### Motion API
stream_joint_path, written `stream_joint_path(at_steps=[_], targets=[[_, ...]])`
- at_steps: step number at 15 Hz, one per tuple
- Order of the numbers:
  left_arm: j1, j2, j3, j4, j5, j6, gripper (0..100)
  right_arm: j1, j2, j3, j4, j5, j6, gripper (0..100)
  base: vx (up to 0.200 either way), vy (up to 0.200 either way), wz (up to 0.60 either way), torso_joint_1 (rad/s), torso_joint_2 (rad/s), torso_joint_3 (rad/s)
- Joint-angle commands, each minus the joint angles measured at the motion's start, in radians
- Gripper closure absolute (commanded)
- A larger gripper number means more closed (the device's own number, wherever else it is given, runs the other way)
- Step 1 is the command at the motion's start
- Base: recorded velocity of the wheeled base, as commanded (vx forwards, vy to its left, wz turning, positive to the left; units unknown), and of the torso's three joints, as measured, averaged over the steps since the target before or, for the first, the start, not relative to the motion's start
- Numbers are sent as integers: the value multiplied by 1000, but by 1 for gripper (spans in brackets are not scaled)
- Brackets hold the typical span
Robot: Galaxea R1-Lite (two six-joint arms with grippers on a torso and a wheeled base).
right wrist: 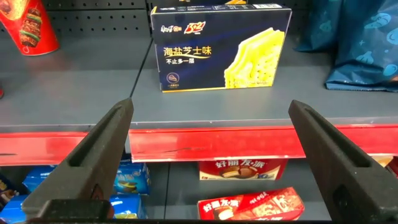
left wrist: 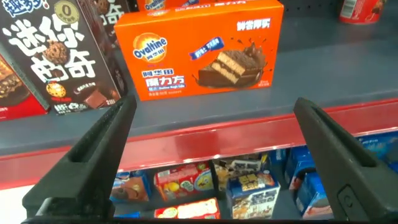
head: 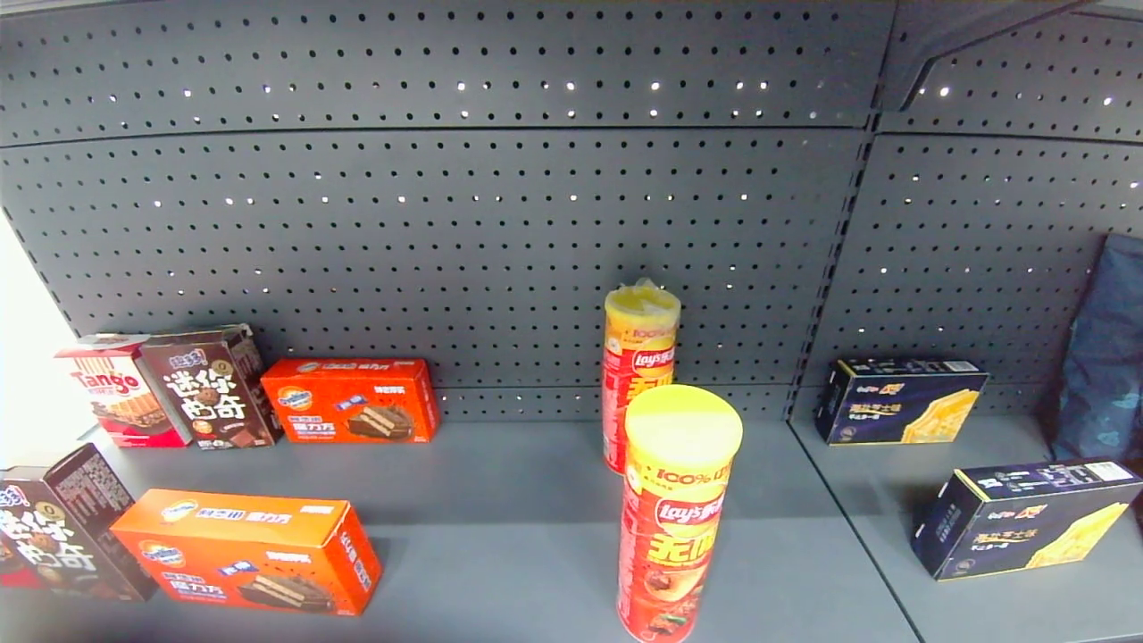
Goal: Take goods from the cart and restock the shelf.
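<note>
1 orange box (left wrist: 199, 53) just beyond gaping left end effector (left wrist: 214, 104).

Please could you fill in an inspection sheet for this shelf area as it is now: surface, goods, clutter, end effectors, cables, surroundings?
Surface: grey shelf, level, goods standing in loose rows.
Job's things: front chip can and rear chip can, both upright; front orange box, rear orange box; front dark blue box, rear dark blue box; brown cookie box beside red wafer box.
Clutter: blue bag leaning at the far right.
End effectors: left end effector and right end effector both open, empty, before the red shelf edge.
Cables: nothing seen.
Surroundings: perforated back panel; lower-shelf goods underneath.
</note>
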Motion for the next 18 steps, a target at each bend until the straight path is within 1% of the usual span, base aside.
stream_joint_path(at_steps=[1,18], targets=[[-4,-30,0,0,3,-3,0,0,1,0,0,0,0,0,0,0,0,0,0,0],[0,-30,0,0,3,-3,0,0,1,0,0,0,-3,0,0,0,0,0,0,0]])
